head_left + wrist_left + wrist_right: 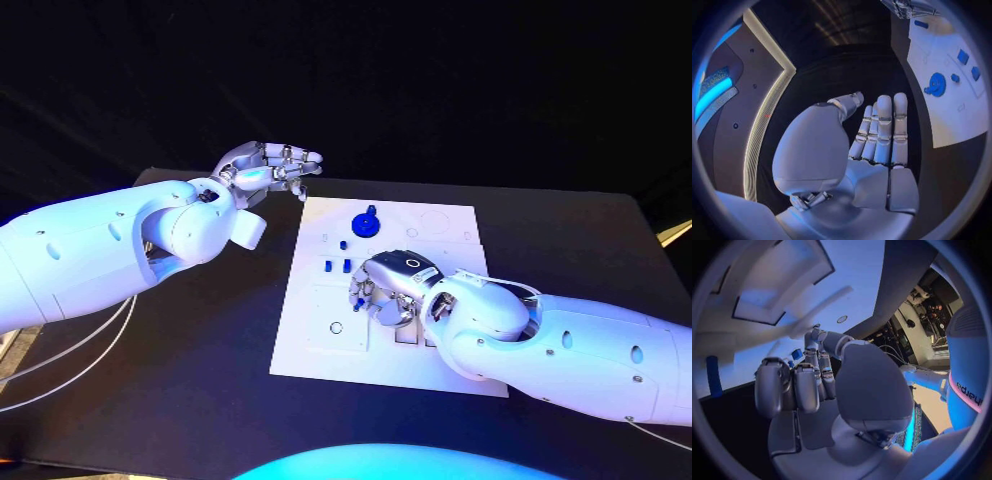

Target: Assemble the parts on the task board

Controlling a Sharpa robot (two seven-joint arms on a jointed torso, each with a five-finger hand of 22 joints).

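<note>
The white task board (325, 330) lies mid-table. A round blue part (366, 223) stands near its far edge, with small blue parts (338, 266) a little nearer. My right hand (392, 288) hovers over the board's middle. Its curled fingers (795, 385) and thumb close on a small blue part (796, 354), of which only a sliver shows. Another blue part (714, 376) lies on the board beside them. My left hand (268, 168) hovers off the board's far left corner, fingers (882, 130) straight, holding nothing. The left wrist view shows the board (942, 115) and round part (936, 84).
Black table (188, 360) surrounds the board. Rectangular recesses (767, 302) and a small round hole (842, 319) are cut into the board on the near side of my right hand. A round hole (336, 327) marks the board's near left part.
</note>
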